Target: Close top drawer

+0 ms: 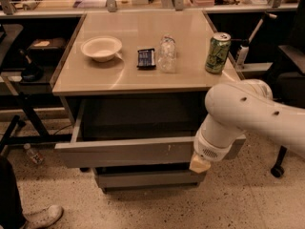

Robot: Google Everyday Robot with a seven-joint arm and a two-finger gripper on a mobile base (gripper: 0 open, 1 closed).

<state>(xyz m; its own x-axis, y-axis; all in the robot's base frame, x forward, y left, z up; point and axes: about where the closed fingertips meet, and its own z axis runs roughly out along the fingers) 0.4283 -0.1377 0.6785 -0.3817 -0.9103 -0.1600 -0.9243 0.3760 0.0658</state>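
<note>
The top drawer (124,151) is a wide grey metal drawer pulled out from under the beige table top, its flat front facing me and its dark inside showing above it. My white arm reaches in from the right. The gripper (200,163) is at the right end of the drawer front, at its lower edge, seen only as a pale tip below the wrist. The drawer's right corner shows past the arm.
A narrower grey drawer (147,178) sits below. On the table top (143,75) stand a white bowl (101,48), a dark packet (146,58), a clear plastic bottle (167,54) and a green can (217,52). A shoe (43,217) is at bottom left, a chair wheel (276,171) at right.
</note>
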